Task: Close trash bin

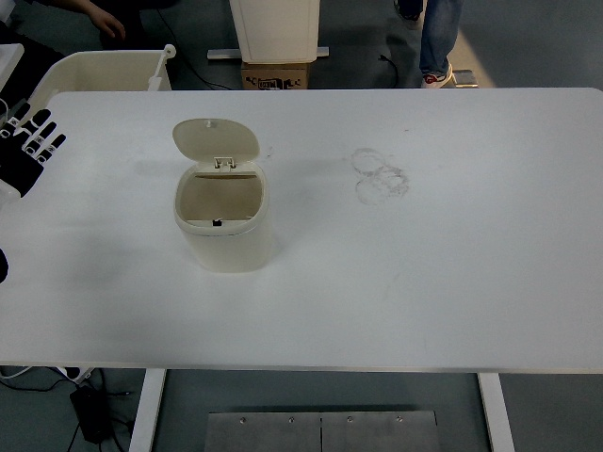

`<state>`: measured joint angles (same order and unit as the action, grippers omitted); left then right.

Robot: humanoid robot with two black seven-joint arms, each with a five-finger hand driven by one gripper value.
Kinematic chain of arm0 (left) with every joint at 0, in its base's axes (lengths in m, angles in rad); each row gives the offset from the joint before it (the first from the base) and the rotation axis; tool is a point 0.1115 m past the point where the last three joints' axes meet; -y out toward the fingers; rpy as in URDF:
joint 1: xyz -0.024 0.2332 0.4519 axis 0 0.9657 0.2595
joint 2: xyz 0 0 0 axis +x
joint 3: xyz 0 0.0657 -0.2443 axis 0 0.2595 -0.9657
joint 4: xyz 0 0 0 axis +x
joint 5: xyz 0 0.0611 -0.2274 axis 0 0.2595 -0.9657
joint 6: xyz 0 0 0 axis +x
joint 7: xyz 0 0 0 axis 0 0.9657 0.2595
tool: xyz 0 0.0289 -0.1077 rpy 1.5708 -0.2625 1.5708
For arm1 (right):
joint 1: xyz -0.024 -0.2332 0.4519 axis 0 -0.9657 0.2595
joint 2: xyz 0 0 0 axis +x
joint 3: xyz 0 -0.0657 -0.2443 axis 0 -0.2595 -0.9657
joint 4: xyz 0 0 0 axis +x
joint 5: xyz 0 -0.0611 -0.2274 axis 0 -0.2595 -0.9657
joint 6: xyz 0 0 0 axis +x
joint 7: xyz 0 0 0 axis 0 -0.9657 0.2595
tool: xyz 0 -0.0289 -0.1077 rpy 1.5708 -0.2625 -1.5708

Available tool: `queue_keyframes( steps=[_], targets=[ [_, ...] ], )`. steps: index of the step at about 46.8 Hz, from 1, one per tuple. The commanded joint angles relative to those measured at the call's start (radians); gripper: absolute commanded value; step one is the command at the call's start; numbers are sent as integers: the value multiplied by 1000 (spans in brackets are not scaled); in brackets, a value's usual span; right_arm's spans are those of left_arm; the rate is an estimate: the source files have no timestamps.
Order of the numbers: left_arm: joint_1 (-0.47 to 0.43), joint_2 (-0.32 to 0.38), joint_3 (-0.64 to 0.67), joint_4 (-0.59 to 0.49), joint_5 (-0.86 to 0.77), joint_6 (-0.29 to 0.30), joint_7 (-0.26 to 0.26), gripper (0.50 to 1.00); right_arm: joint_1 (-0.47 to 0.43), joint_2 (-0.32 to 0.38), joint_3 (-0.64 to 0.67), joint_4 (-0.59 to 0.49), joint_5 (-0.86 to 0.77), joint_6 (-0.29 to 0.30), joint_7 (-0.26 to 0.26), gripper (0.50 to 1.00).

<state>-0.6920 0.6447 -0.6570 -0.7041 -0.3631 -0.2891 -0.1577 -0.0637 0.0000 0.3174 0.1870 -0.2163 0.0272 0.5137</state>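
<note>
- Standing on the left half of the white table (pixel 452 282), the cream trash bin (pixel 226 240) is upright and open, well in from every edge.
- Its lid (pixel 216 138) is swung up and back on a hinge at the far rim, so the pale underside faces the camera.
- Inside, only bare tan walls show, with a small dark latch notch at the near rim; the bottom is not in sight.
- At the far left edge, the left hand (pixel 26 151) hovers over the table's corner, black with white-banded fingers (pixel 44 141) spread apart and gripping nothing, well apart from the bin.
- A bit of black arm also shows lower on the left edge.
- To the right of the bin, several faint grey ring marks (pixel 380 174) smudge the tabletop.
- Beyond the far left corner sits a cream tub (pixel 104 68), and its bottom is not visible.
- Behind the far edge stands a white cabinet (pixel 275 26) with a cardboard box (pixel 276 75) at its foot, on a grey floor crossed by cables.
- A person's jeans-clad legs (pixel 439 33) show at the top right, and another person's hand (pixel 102 21) at the top left.
- Below the near edge, white table legs and a metal plate (pixel 320 430) are visible.
</note>
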Motion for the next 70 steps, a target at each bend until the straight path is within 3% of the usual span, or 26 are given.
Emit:
queue_keyframes(
  steps=[1,10,15,22,26,34,41,42,49,56,70],
  targets=[
    [3,23,0,-58,0,34,0,1000,1,0,0,0,0,0,0,991],
    [-7,55,0,-86,-2,44,0,1000,2,0,0,0,0,-1,0,991],
    [-35,72,3,-106,0,82,9,1000,2,0,0,0,0,-1,0,991],
    [-98,147,43,-234,0,168,112,1000,2,0,0,0,0,-1,0,991],
    [-152,173,103,-317,1,203,130,1000,2,0,0,0,0,0,-1,991],
    [-349,220,328,-388,3,214,133,1000,2,0,0,0,0,-1,-1,991],
    [-531,217,553,-397,3,211,135,1000,2,0,2,0,0,-1,-1,991],
    [-608,213,657,-411,3,209,141,1000,2,0,0,0,0,0,-1,991],
    [-785,184,890,-457,16,203,176,1000,2,0,0,0,0,0,-1,991],
    [-888,144,1031,-471,53,200,176,1000,2,0,0,0,0,0,-1,991],
    [-1054,96,1175,-538,127,189,207,1000,2,0,0,0,0,0,-1,991]
  ],
)
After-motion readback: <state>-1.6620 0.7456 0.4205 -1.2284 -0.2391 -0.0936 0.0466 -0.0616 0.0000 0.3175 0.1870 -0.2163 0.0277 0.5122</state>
